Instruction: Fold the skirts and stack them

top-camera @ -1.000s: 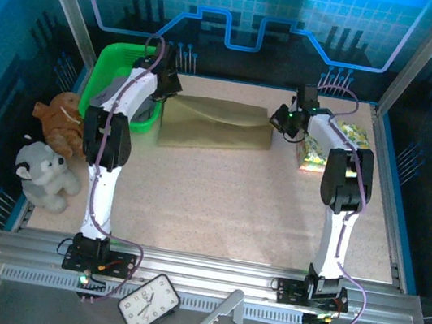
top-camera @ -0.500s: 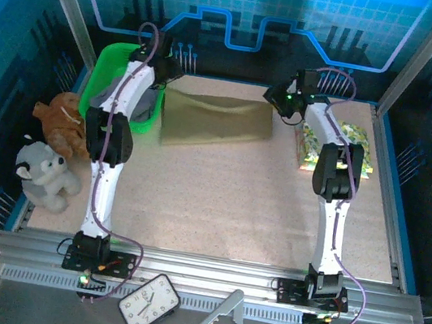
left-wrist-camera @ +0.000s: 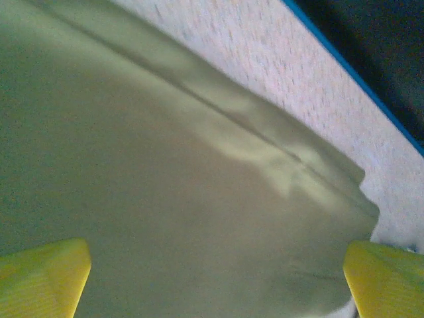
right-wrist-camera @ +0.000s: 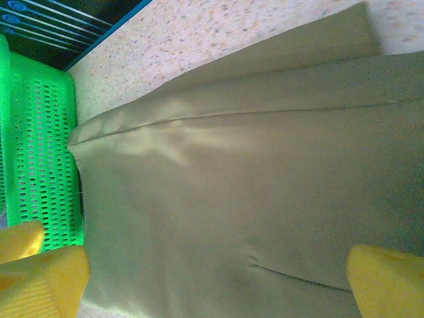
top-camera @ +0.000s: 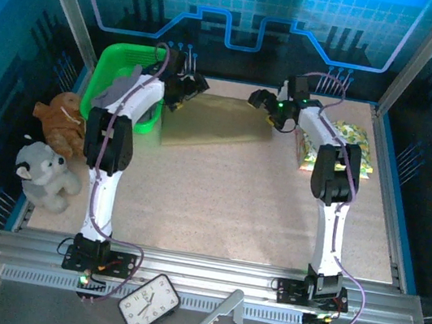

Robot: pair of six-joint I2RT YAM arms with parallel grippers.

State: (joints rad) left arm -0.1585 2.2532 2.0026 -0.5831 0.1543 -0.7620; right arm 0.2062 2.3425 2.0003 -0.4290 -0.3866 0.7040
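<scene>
Overhead view of a speckled counter (top-camera: 219, 195) with two robot arms reaching away toward its far edge. A plain olive-khaki skirt (top-camera: 214, 125) lay flat at 12 o'clock, spread wide from left to right. The left gripper (top-camera: 195, 86) hung over the skirt's far left corner and the right gripper (top-camera: 257, 100) over its far right corner.

In each wrist view the yellow fingers (left-wrist-camera: 40, 278) stood spread wide with nothing between them, and olive cloth lay loose beneath. A straight ridge ran across the cloth, which looked like the edge of a folded-over layer.

A green plastic basket (top-camera: 112, 63) sat at 10 o'clock, just beside the skirt's left end. A yellow-green floral skirt (top-camera: 355, 139) lay at 2 o'clock, partly under the right arm, already a small folded packet. Two plush toys, one brown (top-camera: 57, 125) and one white (top-camera: 46, 172), sat off the counter's left edge at 9 o'clock.

The step in hand seemed to be folding the olive skirt, with one fold laid down and let go. The next move probably called for both grippers to take fresh holds on the cloth and fold it smaller before stacking it on the floral skirt.
</scene>
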